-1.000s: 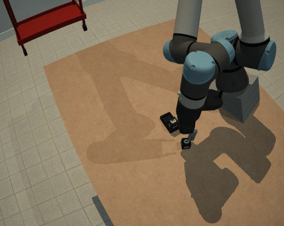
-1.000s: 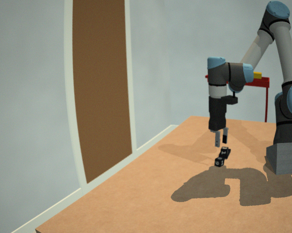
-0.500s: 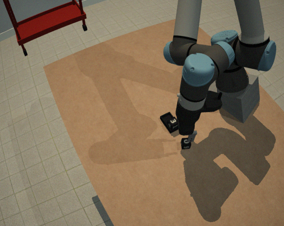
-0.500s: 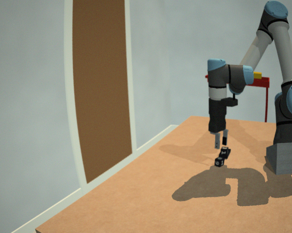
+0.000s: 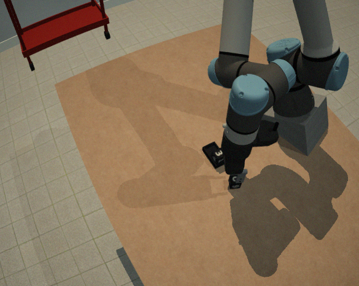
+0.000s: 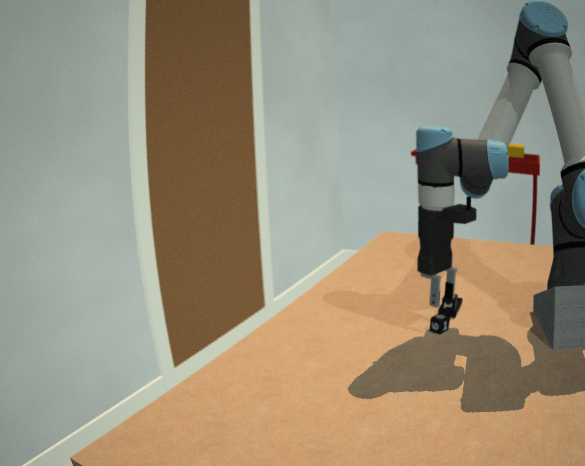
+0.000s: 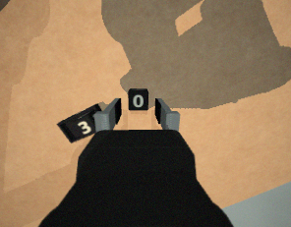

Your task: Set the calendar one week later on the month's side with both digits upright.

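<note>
Tray point(image 5: 207, 154) point(image 6: 458, 306) point(image 7: 69, 132) w/ "3" cube point(image 5: 218, 155) point(image 6: 448, 304) point(image 7: 85, 126); "0" cube point(image 5: 234, 181) point(image 6: 439, 323) point(image 7: 138, 99) on tbl point(image 5: 173, 233) point(image 6: 302, 390) point(image 7: 43, 58); fingers point(image 5: 237, 177) point(image 6: 442, 295) apart, empty.

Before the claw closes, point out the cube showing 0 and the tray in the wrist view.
Cube showing 0 point(image 7: 138, 99): wrist view, on its top face.
Tray point(image 7: 66, 130): wrist view, on its rim.
</note>
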`<move>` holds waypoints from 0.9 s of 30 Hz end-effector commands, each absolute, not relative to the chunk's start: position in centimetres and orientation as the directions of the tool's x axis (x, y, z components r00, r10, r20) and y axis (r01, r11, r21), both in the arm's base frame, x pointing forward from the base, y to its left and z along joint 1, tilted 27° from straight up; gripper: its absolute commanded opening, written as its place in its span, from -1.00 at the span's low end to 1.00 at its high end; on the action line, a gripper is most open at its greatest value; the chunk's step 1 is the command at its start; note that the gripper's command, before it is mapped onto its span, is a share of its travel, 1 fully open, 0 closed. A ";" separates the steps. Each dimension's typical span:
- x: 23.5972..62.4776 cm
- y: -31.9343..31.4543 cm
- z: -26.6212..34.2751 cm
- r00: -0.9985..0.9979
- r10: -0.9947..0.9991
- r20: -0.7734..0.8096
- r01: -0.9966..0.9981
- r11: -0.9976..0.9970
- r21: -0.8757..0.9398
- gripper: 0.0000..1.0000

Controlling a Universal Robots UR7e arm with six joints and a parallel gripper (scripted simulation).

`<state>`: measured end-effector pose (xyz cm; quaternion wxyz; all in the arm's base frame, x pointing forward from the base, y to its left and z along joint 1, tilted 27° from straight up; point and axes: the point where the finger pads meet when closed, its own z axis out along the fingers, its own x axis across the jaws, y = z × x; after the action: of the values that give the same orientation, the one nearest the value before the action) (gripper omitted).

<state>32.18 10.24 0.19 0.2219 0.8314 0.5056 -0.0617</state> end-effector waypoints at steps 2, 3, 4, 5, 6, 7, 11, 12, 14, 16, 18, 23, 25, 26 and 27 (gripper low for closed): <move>32.3 9.8 -0.6 0.481 0.814 -0.326 0.868 -0.390 0.307 0.80; 32.3 9.8 -0.6 0.481 0.814 -0.326 0.868 -0.390 0.307 0.80; 32.3 9.8 -0.6 0.481 0.814 -0.326 0.868 -0.390 0.307 0.80; 32.3 9.8 -0.7 0.481 0.814 -0.326 0.868 -0.390 0.307 0.80; 32.4 9.7 -0.9 0.481 0.814 -0.326 0.868 -0.390 0.307 0.80; 32.4 9.6 -1.0 0.481 0.814 -0.326 0.868 -0.390 0.307 0.80; 32.4 9.4 -1.4 0.481 0.814 -0.326 0.868 -0.390 0.307 0.80; 32.4 9.4 -1.5 0.481 0.814 -0.326 0.868 -0.390 0.307 0.80; 32.5 9.3 -1.7 0.481 0.814 -0.326 0.868 -0.390 0.307 0.80; 32.5 9.2 -1.8 0.481 0.814 -0.326 0.868 -0.390 0.307 0.80; 32.5 9.2 -1.9 0.481 0.814 -0.326 0.868 -0.390 0.307 0.80; 32.5 9.1 -2.0 0.481 0.814 -0.326 0.868 -0.390 0.307 0.80; 32.5 9.1 -2.0 0.481 0.814 -0.326 0.868 -0.390 0.307 0.80; 32.5 9.1 -2.0 0.481 0.814 -0.326 0.868 -0.390 0.307 0.80; 32.5 9.1 -2.0 0.481 0.814 -0.326 0.868 -0.390 0.307 0.80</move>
<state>32.48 9.12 -2.02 0.2219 0.8314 0.5056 -0.0619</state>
